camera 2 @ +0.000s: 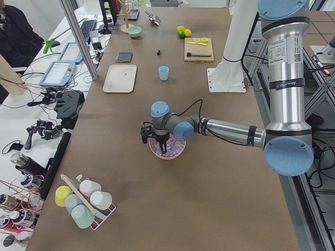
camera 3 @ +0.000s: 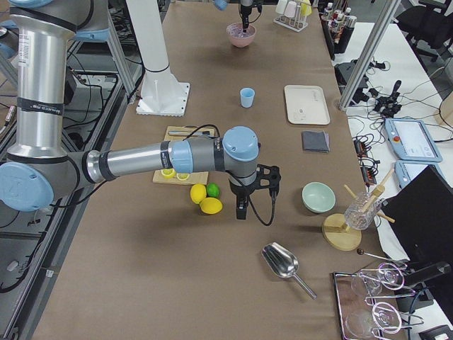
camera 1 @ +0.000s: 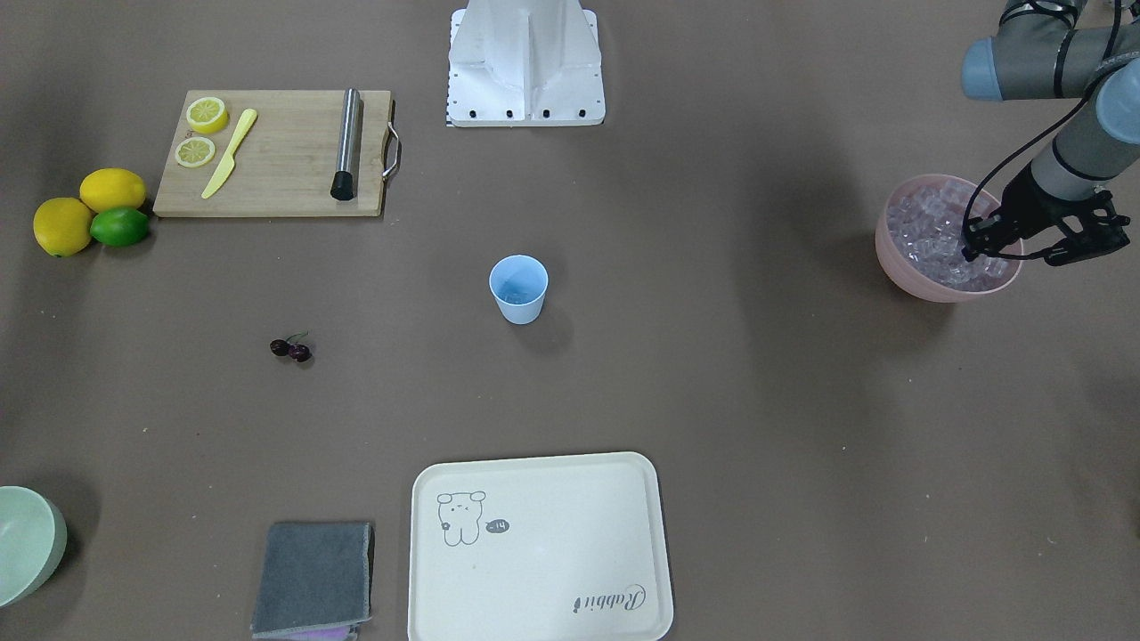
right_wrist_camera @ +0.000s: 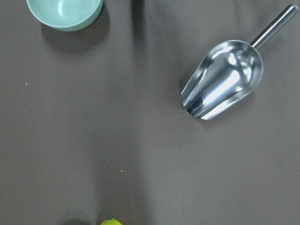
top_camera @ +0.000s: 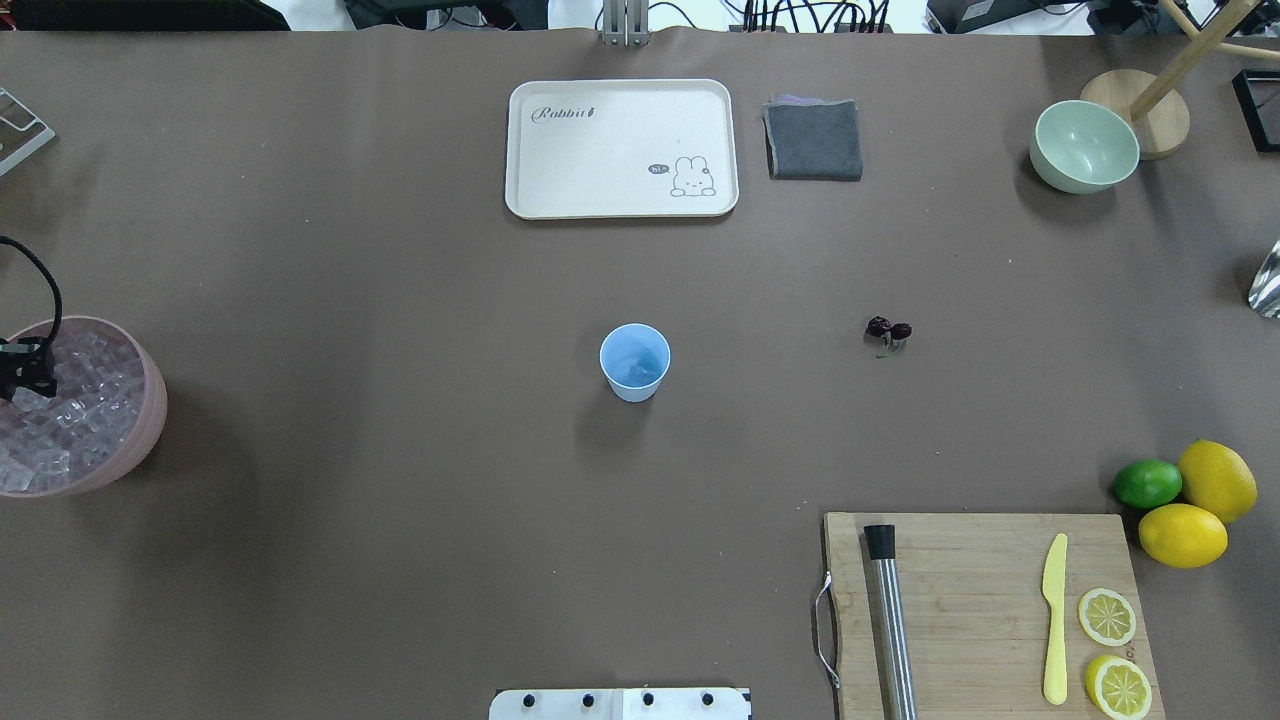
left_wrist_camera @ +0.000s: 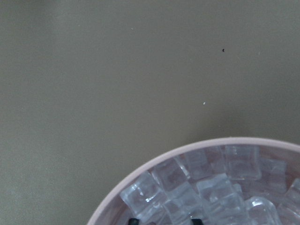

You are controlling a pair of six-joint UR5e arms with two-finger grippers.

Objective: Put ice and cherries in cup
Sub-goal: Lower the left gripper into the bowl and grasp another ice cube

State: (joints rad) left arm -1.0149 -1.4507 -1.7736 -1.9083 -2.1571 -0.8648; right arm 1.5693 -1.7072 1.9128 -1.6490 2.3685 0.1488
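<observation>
Though the left pincer (camera 1: 977,248) dips into ice (camera 1: 926,227) and the right pincer (camera 3: 241,213) hangs over the brown worktop (top_camera: 400,250), I can tell only the right one's grip: empty.

Cup (top_camera: 635,362) mid-table; cherries (top_camera: 889,330) right of it; ice (top_camera: 80,410) in bowl (top_camera: 153,420), far left.

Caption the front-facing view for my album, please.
The left arm's fingers dip into the pink bowl of ice; blue cup and cherries wait mid-table.
</observation>
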